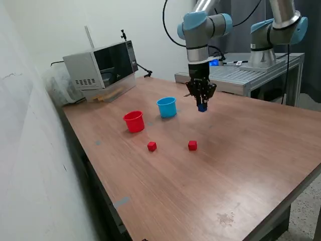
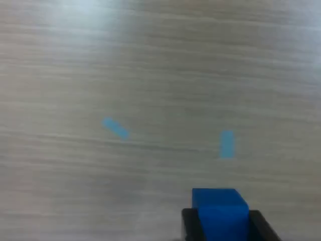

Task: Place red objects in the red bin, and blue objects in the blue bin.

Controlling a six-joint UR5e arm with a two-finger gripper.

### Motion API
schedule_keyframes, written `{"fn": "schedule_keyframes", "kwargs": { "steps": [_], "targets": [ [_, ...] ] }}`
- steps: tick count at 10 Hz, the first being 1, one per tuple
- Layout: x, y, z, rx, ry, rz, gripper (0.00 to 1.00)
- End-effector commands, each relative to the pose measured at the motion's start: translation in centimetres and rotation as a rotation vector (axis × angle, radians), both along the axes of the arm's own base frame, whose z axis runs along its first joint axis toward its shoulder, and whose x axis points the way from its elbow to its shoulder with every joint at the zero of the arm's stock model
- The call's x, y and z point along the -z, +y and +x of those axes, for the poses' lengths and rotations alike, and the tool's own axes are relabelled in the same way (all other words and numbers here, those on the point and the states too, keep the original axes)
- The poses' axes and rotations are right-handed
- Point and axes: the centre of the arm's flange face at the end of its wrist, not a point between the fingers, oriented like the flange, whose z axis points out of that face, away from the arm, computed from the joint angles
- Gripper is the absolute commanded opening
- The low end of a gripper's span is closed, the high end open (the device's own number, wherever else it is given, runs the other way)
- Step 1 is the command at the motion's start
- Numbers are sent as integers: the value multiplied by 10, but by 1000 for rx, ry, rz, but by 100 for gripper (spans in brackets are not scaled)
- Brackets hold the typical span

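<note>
One small blue cube [image 2: 219, 210] is pinched between the gripper [image 1: 201, 106] fingers, up in the air near the blue bin [image 1: 167, 107]; it looks light, hard and easy to hold by its flat sides.

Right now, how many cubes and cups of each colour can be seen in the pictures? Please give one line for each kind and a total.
Red cubes: 2, one and another, both on the table
Blue cubes: 1, held in the gripper above the table
Red cups: 1
Light blue cups: 1
Total: 5
</note>
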Motion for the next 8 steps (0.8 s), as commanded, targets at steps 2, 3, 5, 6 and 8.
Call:
{"fn": "schedule_keyframes", "kwargs": {
  "steps": [2, 3, 5, 6, 8],
  "targets": [
    [-27, 105, -10, 105, -11, 3, 0],
    [-27, 148, -11, 138, -33, 5, 0],
    [-32, 180, -16, 154, -25, 16, 0],
    [-36, 188, -19, 160, -29, 20, 0],
    [-47, 194, -28, 165, -10, 24, 0]
  ]
}}
